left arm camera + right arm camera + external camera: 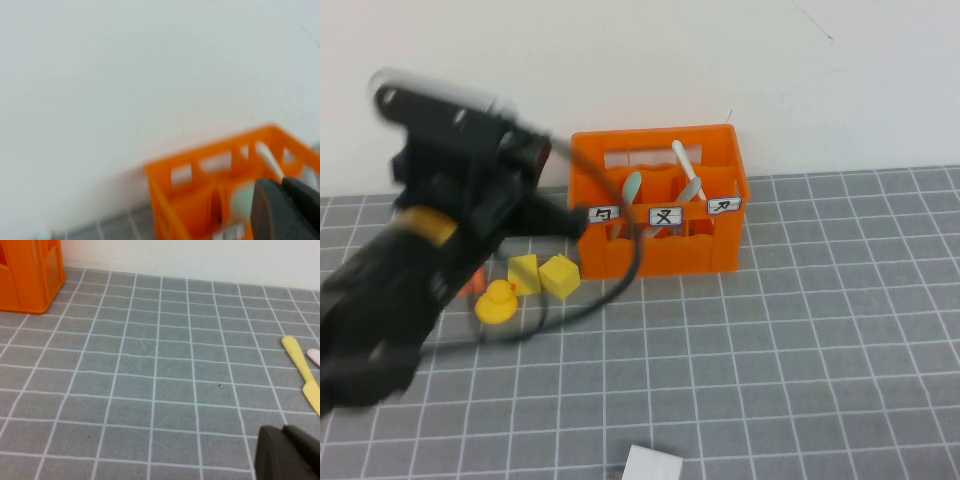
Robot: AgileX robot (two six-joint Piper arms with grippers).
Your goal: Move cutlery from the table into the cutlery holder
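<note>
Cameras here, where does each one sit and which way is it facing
High view: raised on the robot's side, angled down at the table; the left arm fills its left, shut left gripper at the cutlery holder.
Left wrist view: on the left arm, facing the holder and wall; gripper shows.
Right wrist view: low over the table; shut right gripper shows, a yellow knife ahead.
All three share the holder.

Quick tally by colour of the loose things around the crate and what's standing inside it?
Yellow blocks and duck beside the orange crate: 3
Pale cutlery pieces standing in the crate: 3
Yellow knife on the table, seen by the right wrist: 1
White object at the near edge: 1
Total: at least 10, with an orange block and a pink piece
</note>
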